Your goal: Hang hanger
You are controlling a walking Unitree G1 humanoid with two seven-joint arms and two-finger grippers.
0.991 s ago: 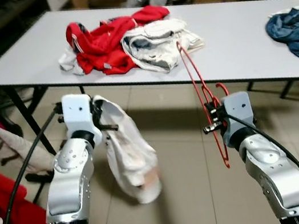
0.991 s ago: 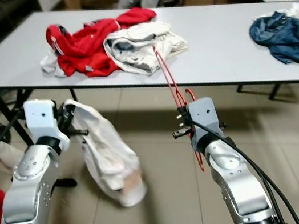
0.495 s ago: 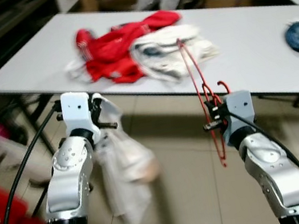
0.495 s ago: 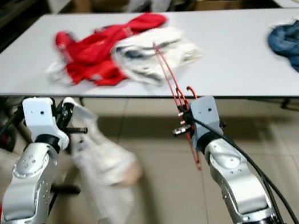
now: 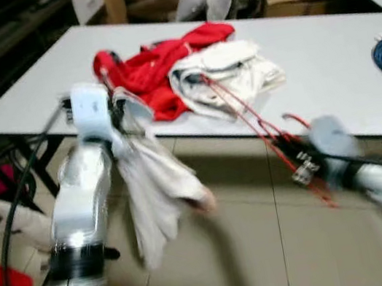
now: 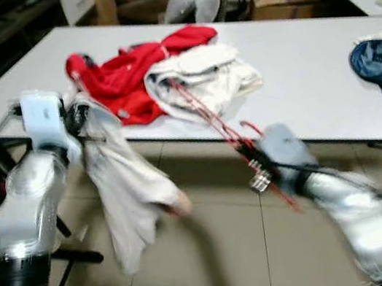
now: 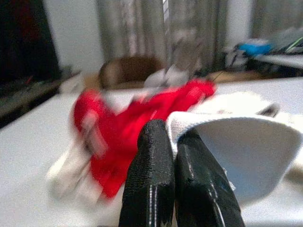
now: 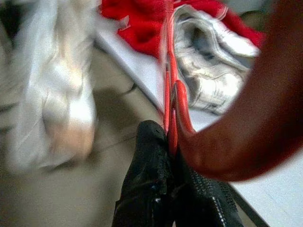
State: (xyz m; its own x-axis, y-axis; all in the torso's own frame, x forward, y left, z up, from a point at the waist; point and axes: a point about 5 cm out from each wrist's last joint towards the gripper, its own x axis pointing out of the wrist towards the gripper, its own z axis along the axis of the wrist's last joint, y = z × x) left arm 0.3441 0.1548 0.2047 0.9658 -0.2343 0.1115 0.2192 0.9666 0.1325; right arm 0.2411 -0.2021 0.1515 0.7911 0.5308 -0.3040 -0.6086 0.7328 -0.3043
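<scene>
Left gripper (image 7: pixel 173 156): we pinch a white garment (image 5: pixel 157 193), hanging near left above the floor.
Right gripper (image 8: pixel 165 146): we clamp the red hanger (image 5: pixel 258 127), near right, slanting up toward the table edge.
Table (image 5: pixel 328 82): farther; red clothes (image 5: pixel 155 64) beside a white pile (image 5: pixel 227 77).

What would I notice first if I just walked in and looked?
Probably the left pincer holding up a floppy white garment that dangles over the floor in front of the table. Next, the right pincer gripping a thin red hanger that slants up toward the table. Then the bright red clothes piled on the table beside a white bundle.
</scene>
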